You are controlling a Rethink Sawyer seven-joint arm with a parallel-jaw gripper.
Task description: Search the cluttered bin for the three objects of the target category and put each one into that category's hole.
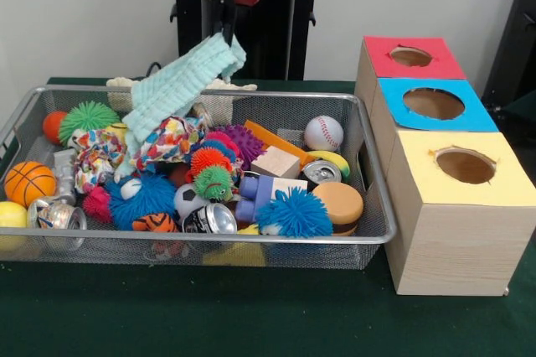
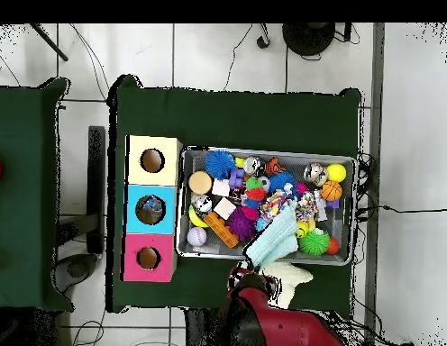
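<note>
While the gripper [image 1: 228,37] had its jaws clamped on the mint knitted cloth [image 1: 180,85], lifted over the wire bin's [image 1: 378,231] rim on my side, I feared its trailing end might snag the patterned cloth [image 1: 167,141] and drag clutter out.

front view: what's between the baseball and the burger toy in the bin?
A drink can and a yellow toy lie between the baseball and the burger toy, front view.

Green table [image 1: 251,315]: wire bin [image 1: 373,231], three holed boxes [image 1: 456,240].
</note>
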